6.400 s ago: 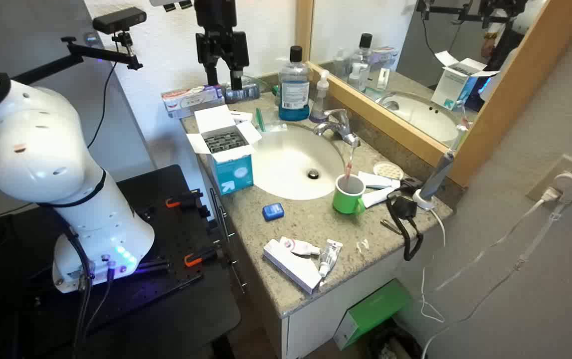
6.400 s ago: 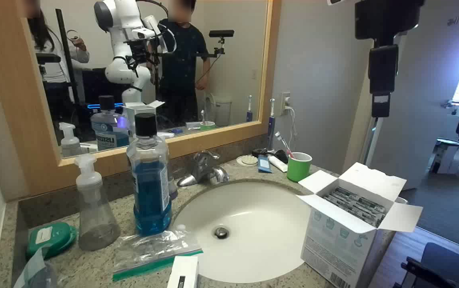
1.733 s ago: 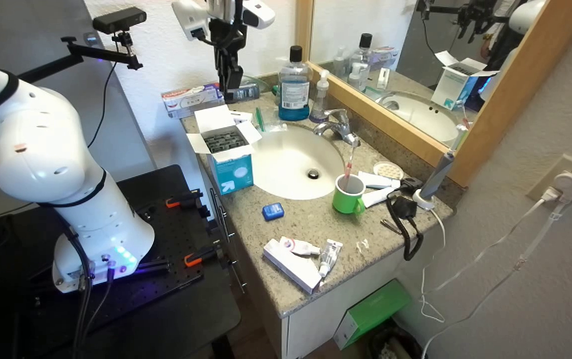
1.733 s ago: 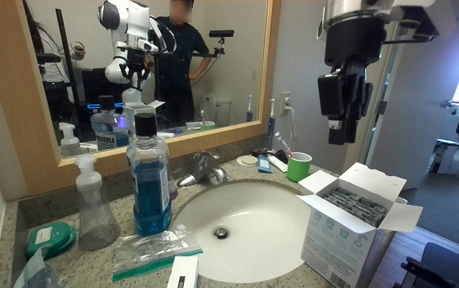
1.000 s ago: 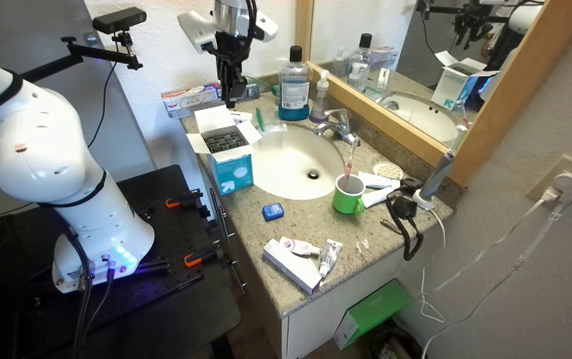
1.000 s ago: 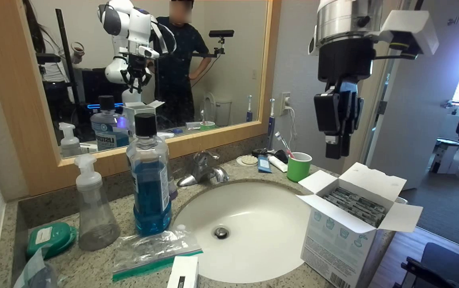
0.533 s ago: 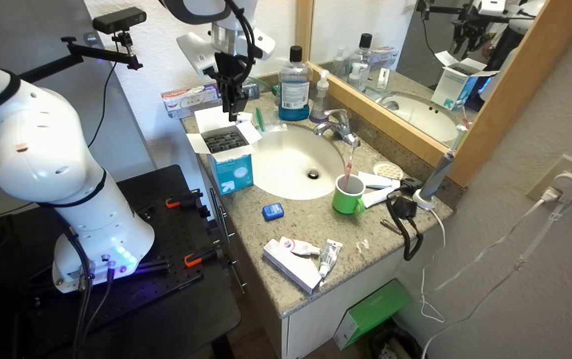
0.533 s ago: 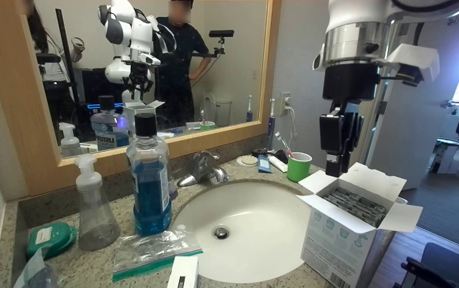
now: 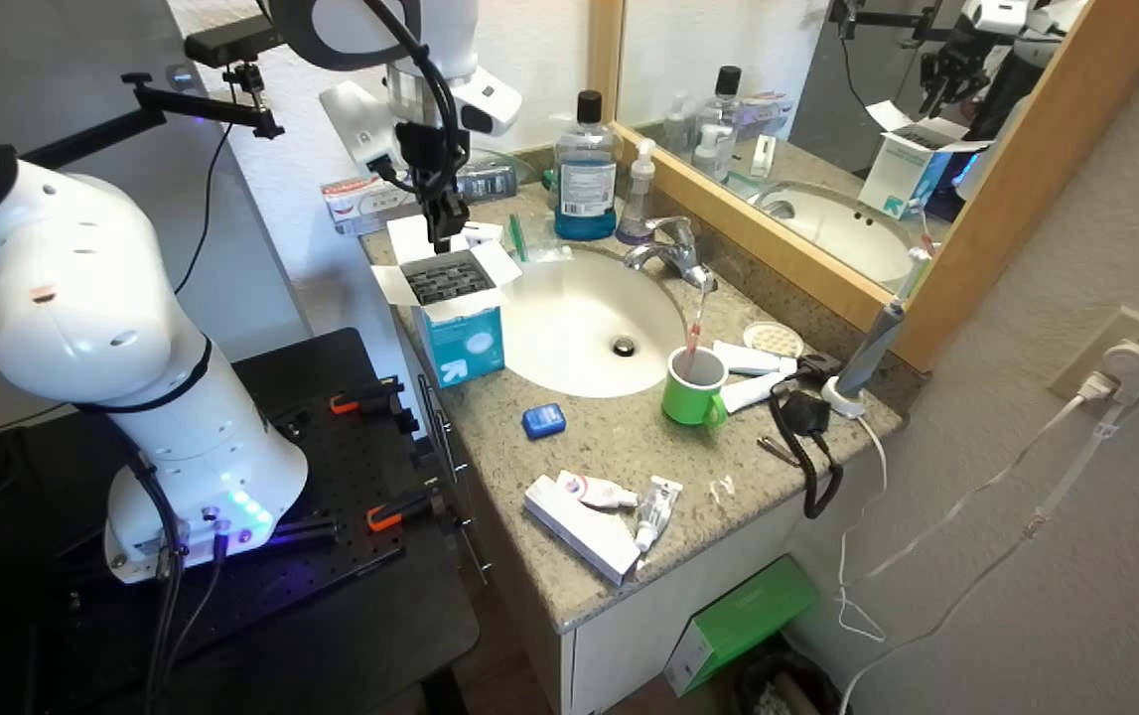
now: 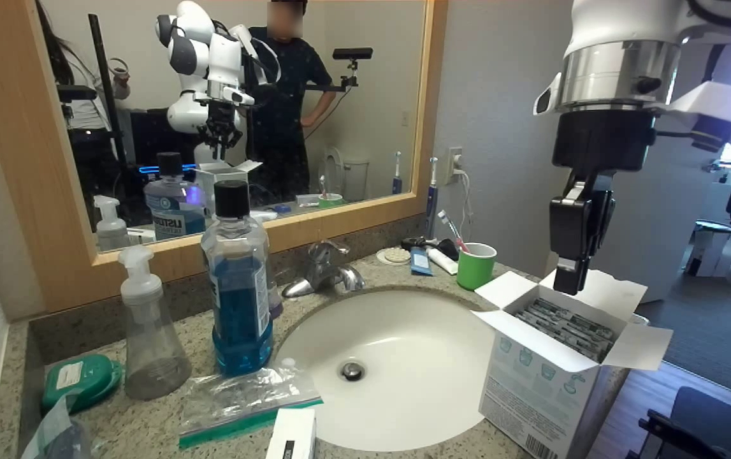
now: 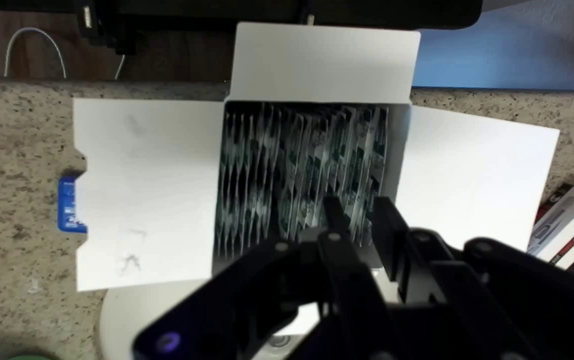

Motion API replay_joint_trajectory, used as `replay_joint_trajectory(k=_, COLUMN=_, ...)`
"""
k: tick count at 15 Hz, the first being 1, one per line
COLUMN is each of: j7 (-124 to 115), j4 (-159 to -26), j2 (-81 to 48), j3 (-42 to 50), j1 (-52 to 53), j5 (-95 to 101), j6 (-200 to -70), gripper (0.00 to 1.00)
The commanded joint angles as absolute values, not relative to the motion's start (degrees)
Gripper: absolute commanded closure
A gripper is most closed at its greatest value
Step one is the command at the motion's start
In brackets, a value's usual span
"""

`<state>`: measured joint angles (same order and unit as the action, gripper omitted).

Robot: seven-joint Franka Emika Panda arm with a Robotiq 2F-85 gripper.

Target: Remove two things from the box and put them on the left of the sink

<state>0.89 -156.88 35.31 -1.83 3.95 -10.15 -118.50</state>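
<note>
The white-and-teal box (image 9: 468, 348) stands upright with its flaps spread, beside the sink (image 9: 579, 328) on the counter. Thin grey-green packets (image 10: 566, 328) fill it in tight upright rows, also visible in the wrist view as packets (image 11: 246, 175) seen from above. My gripper (image 10: 570, 284) points down just above the box's opening, near its back flap. In the wrist view, the gripper (image 11: 359, 202) has a narrow gap between its fingertips, with packets showing below through the gap. Nothing is held. The fingers cover part of the near packets.
A mouthwash bottle (image 10: 241, 299), a soap dispenser (image 10: 151, 325) and a plastic bag (image 10: 244, 401) are around the sink. A small white box (image 11: 569, 230) lies near one flap. Elsewhere are a green cup (image 9: 696, 392), blue floss box (image 9: 543, 421) and toothpaste box (image 9: 584, 526).
Over the last second my gripper has come down to the box's opening and shifted over it. Its jaws look narrower than half a second ago. The box and packets have not moved.
</note>
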Motion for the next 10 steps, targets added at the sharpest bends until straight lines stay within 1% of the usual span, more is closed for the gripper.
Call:
replay_joint_trajectory(k=1, j7=1.1, j4=-156.8, j2=36.9, j3=-2.6, j1=5.4, j5=-10.0, j6=-118.7, gripper=0.69)
replay_joint_trajectory(k=2, j7=1.3, j4=-156.5, j2=36.6, j3=-2.8, j1=5.8, j5=-10.0, j6=-118.7, gripper=0.77)
replay_joint_trajectory(k=3, j7=1.4, j4=-156.1, j2=36.1, j3=-3.0, j1=6.3, j5=-10.0, j6=-118.7, gripper=0.72)
replay_joint_trajectory(k=4, j7=1.5, j4=-155.8, j2=35.5, j3=-3.0, j1=6.7, j5=-10.2, j6=-118.9, gripper=0.85)
replay_joint_trajectory(k=5, j7=1.8, j4=-155.6, j2=34.9, j3=-2.9, j1=7.1, j5=-10.3, j6=-119.0, gripper=0.67)
replay_joint_trajectory(k=6, j7=1.9, j4=-155.5, j2=34.4, j3=-2.7, j1=7.3, j5=-10.5, j6=-119.2, gripper=0.65)
replay_joint_trajectory(k=7, j7=2.3, j4=-155.5, j2=33.8, j3=-2.4, j1=7.4, j5=-10.5, j6=-119.3, gripper=0.69)
replay_joint_trajectory(k=8, j7=2.4, j4=-155.5, j2=33.3, j3=-2.1, j1=7.3, j5=-10.5, j6=-119.5, gripper=0.66)
replay_joint_trajectory(k=9, j7=2.4, j4=-155.5, j2=32.7, j3=-1.9, j1=7.1, j5=-10.4, j6=-119.6, gripper=0.67)
replay_joint_trajectory(k=10, j7=2.6, j4=-155.4, j2=32.0, j3=-1.6, j1=6.8, j5=-10.2, j6=-119.8, gripper=0.66)
